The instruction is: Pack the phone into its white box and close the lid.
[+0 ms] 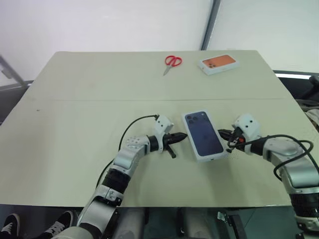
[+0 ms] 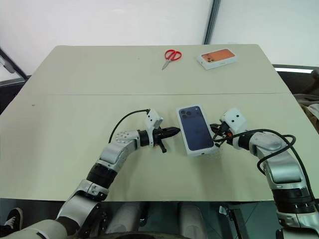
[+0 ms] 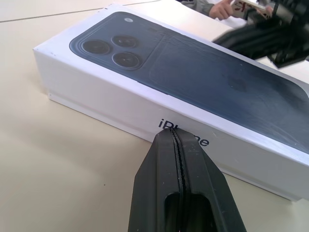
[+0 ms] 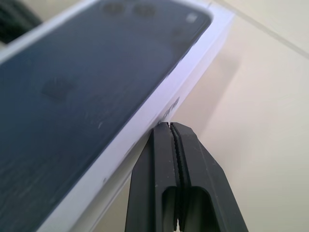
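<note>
— Pale beige table (image 1: 75,149) under a white wall; where does the lid (image 1: 203,134) sit on it?

— Near the middle, picture side up with the dark blue phone print showing, closed down over the white box (image 3: 270,180), whose lower rim shows in the left wrist view.

— What do the head views add?

— Far behind the lid, red scissors (image 1: 172,62) and a white box with an orange phone picture (image 1: 218,63).

— And the wrist views?

— Closeness. The left gripper (image 3: 170,135) has its fingers pinched together on nothing, tip right at the lid's long side wall by the lettering. The right gripper (image 4: 169,126) is likewise clenched and empty, tip at the lid's opposite long wall.

— So the lid lies between them?

— Yes, one claw at each long side.
</note>
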Tool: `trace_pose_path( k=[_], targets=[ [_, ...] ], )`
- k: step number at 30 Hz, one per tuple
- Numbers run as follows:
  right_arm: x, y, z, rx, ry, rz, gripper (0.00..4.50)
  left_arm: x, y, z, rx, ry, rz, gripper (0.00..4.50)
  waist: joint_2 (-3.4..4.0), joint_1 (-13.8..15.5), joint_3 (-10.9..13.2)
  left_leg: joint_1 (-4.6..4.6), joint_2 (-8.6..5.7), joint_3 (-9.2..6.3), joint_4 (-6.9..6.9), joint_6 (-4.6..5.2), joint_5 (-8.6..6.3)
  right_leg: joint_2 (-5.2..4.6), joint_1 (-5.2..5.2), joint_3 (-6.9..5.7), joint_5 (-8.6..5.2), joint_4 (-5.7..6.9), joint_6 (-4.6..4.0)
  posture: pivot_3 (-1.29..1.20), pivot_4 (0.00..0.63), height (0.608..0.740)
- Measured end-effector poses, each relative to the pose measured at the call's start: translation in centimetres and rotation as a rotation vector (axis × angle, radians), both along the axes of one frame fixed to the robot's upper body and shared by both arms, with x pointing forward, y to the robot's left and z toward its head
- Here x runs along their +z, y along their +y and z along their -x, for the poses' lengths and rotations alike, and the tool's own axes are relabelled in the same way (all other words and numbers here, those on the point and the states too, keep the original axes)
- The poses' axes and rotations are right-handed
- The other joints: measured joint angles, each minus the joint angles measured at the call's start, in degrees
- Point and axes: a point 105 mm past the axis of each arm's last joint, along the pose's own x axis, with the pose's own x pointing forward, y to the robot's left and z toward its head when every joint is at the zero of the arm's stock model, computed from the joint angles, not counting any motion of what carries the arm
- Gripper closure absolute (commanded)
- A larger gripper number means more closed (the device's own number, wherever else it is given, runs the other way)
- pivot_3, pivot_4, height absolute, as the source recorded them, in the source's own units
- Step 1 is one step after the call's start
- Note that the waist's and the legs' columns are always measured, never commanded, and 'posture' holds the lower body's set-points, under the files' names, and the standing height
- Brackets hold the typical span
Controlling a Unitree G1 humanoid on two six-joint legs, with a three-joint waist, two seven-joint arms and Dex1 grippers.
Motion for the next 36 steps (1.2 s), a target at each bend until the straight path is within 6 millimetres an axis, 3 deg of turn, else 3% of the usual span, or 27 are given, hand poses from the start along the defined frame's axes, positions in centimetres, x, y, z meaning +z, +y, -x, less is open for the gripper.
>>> trace_pose_path(
  k=[15,20,27,32,36],
  targets=[
    [-0.2,0.0,0.0,0.003,-0.002,0.017,4.44,0.3,0.1,-0.1,0.009,-0.006,0.015,4.5,0.0,-0.1,0.0,0.0,0.0,0.0,0.01,0.0,0.0,0.0,0.01,0.0,0.0,0.0,0.0,0.0,0.15,0.74],
    [-1.5,-0.2,0.4,0.026,0.05,0.079,4.44,0.6,0.0,-0.2,0.002,-0.025,0.004,4.5,0.0,0.0,0.0,0.0,0.0,0.0,-0.01,0.0,0.0,0.0,0.0,-0.01,0.0,-0.01,0.0,0.0,0.15,0.74],
    [-1.4,-0.2,0.4,0.036,0.045,0.082,4.44,0.7,0.6,-0.3,0.005,-0.031,-0.012,4.5,-0.01,-0.1,0.0,0.0,0.0,0.0,0.0,0.0,0.0,0.01,0.0,0.0,0.0,-0.01,0.0,0.0,0.15,0.74],
    [-1.2,-1.1,0.0,0.012,0.041,0.089,4.44,1.0,1.6,-0.8,0.037,-0.026,0.0,4.5,-0.01,-0.1,0.0,0.0,0.0,0.0,0.0,0.0,0.0,0.0,0.0,0.0,0.0,-0.01,0.0,0.0,0.15,0.74],
    [0.5,-2.3,-1.1,-0.035,-0.02,0.086,4.44,1.6,2.4,-1.5,0.065,-0.034,0.012,4.5,-0.01,-0.1,0.0,-0.01,0.0,0.0,0.01,0.0,0.0,0.0,-0.01,0.0,0.0,-0.01,0.0,0.0,0.15,0.74]
  ],
)
